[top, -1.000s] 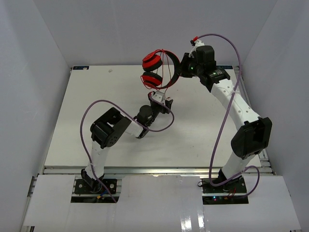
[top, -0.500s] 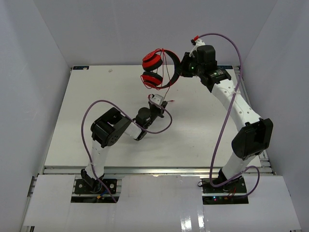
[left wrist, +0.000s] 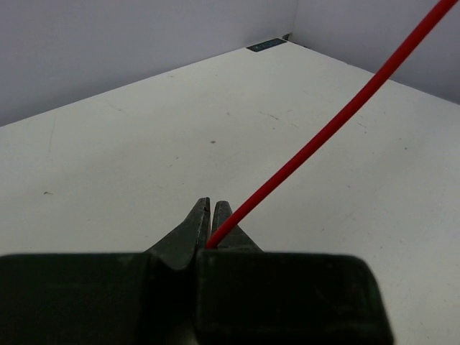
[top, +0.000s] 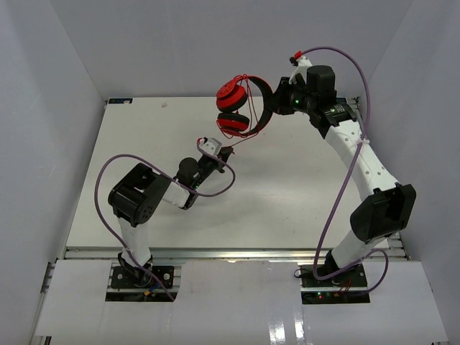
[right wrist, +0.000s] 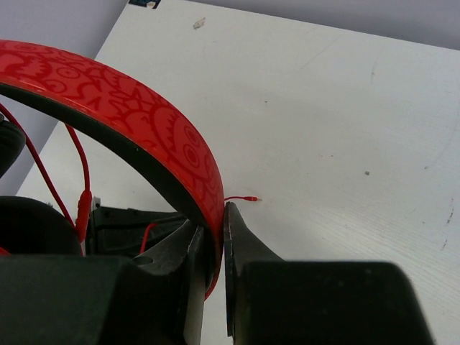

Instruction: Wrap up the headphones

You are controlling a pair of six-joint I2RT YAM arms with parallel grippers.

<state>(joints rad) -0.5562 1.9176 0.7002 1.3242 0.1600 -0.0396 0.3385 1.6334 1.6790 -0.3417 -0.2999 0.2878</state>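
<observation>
Your left gripper [left wrist: 210, 210] is closed tight on the thin red cord [left wrist: 327, 129]. In the left wrist view its two fingers meet on the cord, which leaves from between them and goes up and to the right in a straight, tense line, lifted off the white table [top: 129, 144]. In the top view the cord climbs from this gripper to the headphones [top: 237, 108], which hang in the air above and to the right of it, well apart from it. The two round red cups sit one over the other on the side away from your right gripper [right wrist: 214, 215], and some strands of cord run across the band. The right gripper is clamped on the red headband, one finger on the black inner side and one on the red outer face. Just beyond its fingertips you see a small plug end [right wrist: 248, 198] of the cord. You cannot tell if it touches the table.
</observation>
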